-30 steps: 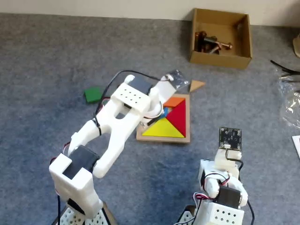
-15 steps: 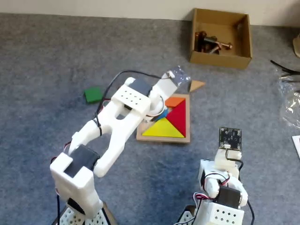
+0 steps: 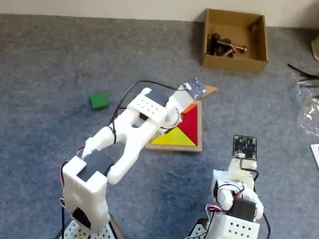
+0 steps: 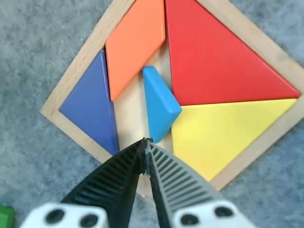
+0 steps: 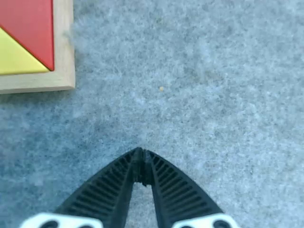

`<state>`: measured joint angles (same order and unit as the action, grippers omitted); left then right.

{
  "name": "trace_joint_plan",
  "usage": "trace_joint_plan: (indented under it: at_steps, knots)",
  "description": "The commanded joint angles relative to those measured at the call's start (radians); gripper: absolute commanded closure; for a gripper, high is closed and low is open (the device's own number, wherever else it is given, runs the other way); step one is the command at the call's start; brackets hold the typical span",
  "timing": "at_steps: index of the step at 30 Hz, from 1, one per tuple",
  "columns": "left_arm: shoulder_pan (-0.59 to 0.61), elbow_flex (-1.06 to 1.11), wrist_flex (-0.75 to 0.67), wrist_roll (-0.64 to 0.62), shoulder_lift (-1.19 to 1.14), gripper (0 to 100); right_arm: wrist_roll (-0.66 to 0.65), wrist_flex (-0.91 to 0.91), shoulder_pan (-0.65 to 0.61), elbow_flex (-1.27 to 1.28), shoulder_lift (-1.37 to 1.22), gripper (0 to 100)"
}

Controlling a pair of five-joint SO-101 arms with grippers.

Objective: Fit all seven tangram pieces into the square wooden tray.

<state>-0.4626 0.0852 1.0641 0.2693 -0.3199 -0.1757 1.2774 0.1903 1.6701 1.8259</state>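
The square wooden tray (image 4: 87,57) holds a large red triangle (image 4: 218,57), a large yellow triangle (image 4: 223,137), an orange parallelogram (image 4: 135,45) and a dark blue triangle (image 4: 90,107). A light blue triangle (image 4: 159,109) lies askew in the gap between them. My left gripper (image 4: 146,142) is shut and empty, just above the tray by that piece's near tip. In the high view the left arm (image 3: 144,112) covers the tray's (image 3: 174,148) left half. A green square (image 3: 99,101) and a tan triangle (image 3: 210,90) lie on the carpet. My right gripper (image 5: 141,166) is shut over bare carpet near a tray corner (image 5: 64,80).
A cardboard box (image 3: 234,40) with metal parts stands at the back right. Cables (image 3: 304,77) and clear plastic (image 3: 310,114) lie at the right edge. The right arm (image 3: 239,199) sits folded at the front, right of the tray. Grey carpet covers the table.
The left arm has swung to the right and farther over the tray, now hiding the light blue piece in the high view. The right arm has not moved.
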Motion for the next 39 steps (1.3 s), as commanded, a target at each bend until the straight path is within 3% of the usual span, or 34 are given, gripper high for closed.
trace_joint_plan:
  at_steps: [1, 25, 39]
  knots:
    - [-0.021, -0.047, -0.015, -0.006, 0.018, 100, 0.008, -0.03, 0.01, 0.11, 0.01, 98.9]
    - [-0.021, -0.062, -0.009, -0.006, 0.022, 100, 0.008, -0.03, 0.01, 0.11, 0.01, 98.9]
    - [-0.013, 0.005, 0.012, -0.008, 0.15, 100, 0.008, -0.03, 0.01, 0.11, 0.01, 98.9]
